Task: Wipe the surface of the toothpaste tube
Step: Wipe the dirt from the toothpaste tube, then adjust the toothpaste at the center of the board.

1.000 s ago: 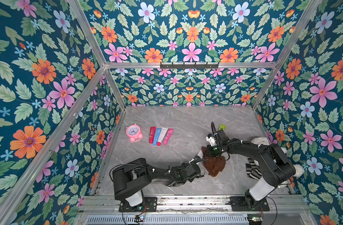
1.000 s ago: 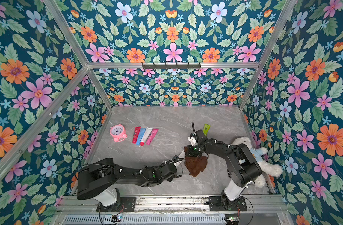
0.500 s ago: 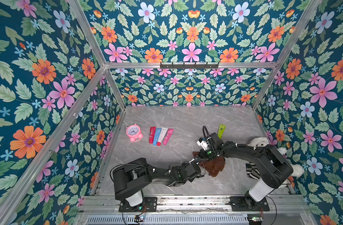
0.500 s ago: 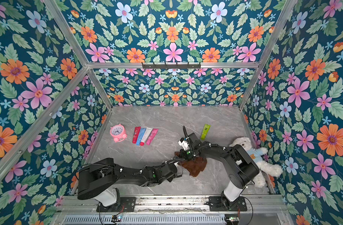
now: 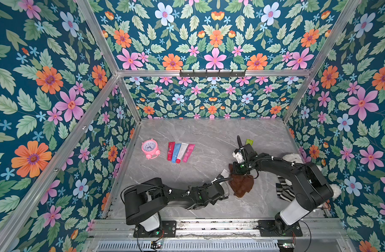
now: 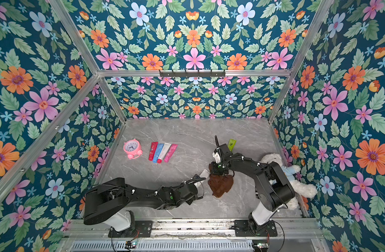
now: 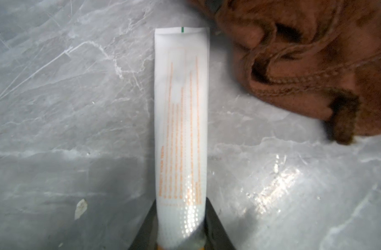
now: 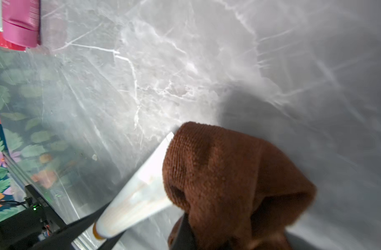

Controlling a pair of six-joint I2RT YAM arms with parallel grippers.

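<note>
The left pincer (image 7: 182, 225) pinches the cap end of the white plastic toothpaste tube with orange print (image 7: 180, 121), which juts straight out ahead of its jaws. The right pincer (image 5: 239, 171) is pressed together on a fold of the brown terry cloth (image 8: 228, 173), bunched ahead of it and lying beside the tube's crimped far end, against 1 edge and not yet over the printed face. To wipe well, I judge the cloth should be laid across the tube and drawn along its full length toward the left pincer with light pressure — held at 1 end only, the soft tube could bend or twist from the grip under a hard push.
</note>
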